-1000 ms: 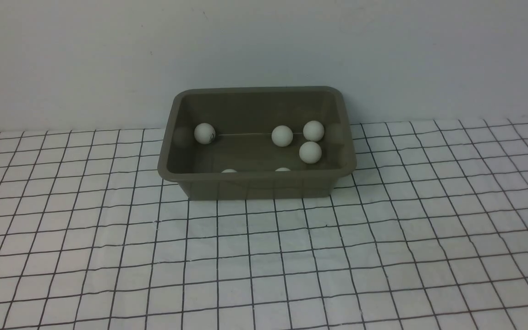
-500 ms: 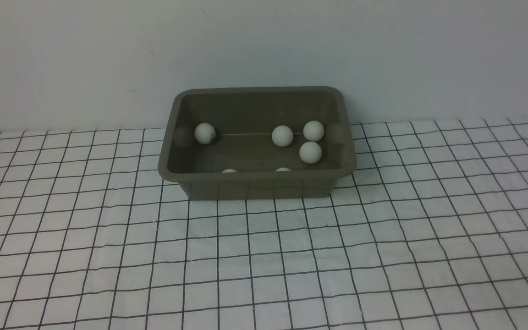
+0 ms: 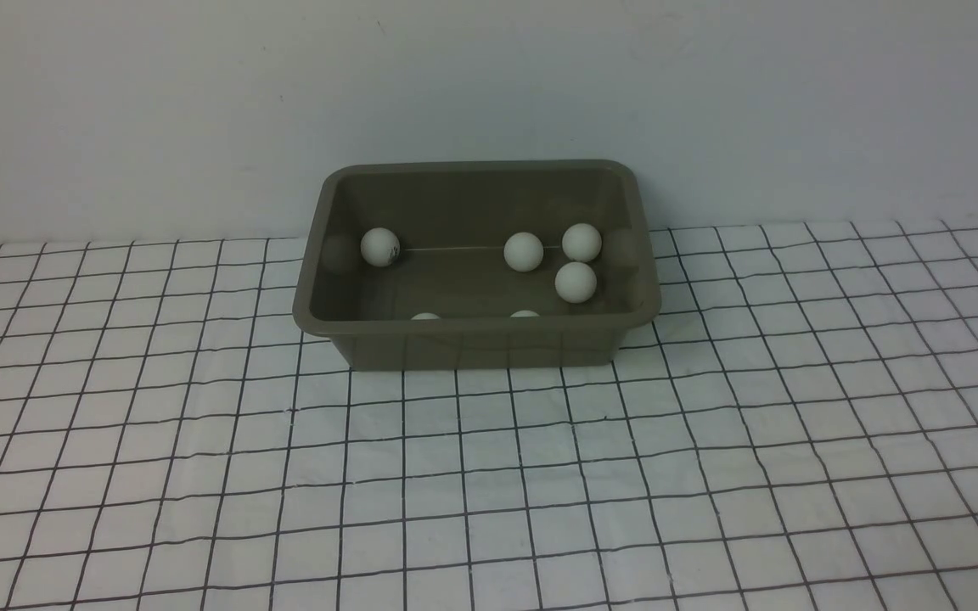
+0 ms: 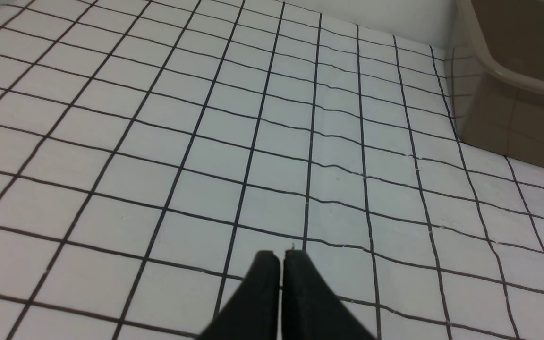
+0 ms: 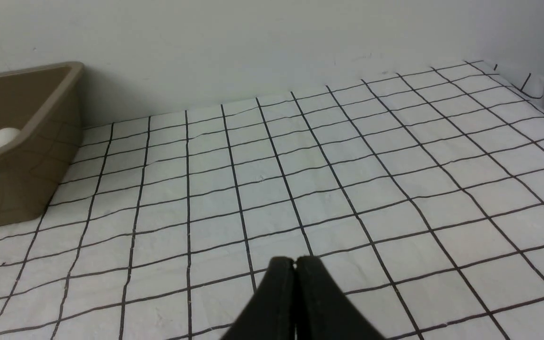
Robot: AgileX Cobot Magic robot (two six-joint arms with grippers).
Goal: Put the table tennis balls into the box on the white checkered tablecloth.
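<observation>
The olive-brown box [image 3: 472, 339] stands on the white checkered tablecloth [image 3: 489, 475] near the back wall. Several white table tennis balls lie inside it: one at the left [image 3: 379, 247], one in the middle [image 3: 523, 251], two at the right [image 3: 581, 242] [image 3: 576, 282], and two [image 3: 425, 316] [image 3: 524, 314] half hidden behind the near rim. Neither arm shows in the front view. My left gripper [image 4: 280, 257] is shut and empty above bare cloth, with the box corner [image 4: 508, 80] off to one side. My right gripper [image 5: 294, 262] is likewise shut and empty; the box [image 5: 26, 141] and one ball [image 5: 4, 137] show in its view.
A plain pale wall [image 3: 489, 85] rises directly behind the box. In the right wrist view the cloth ends at a folded edge [image 5: 527, 82] by the wall corner.
</observation>
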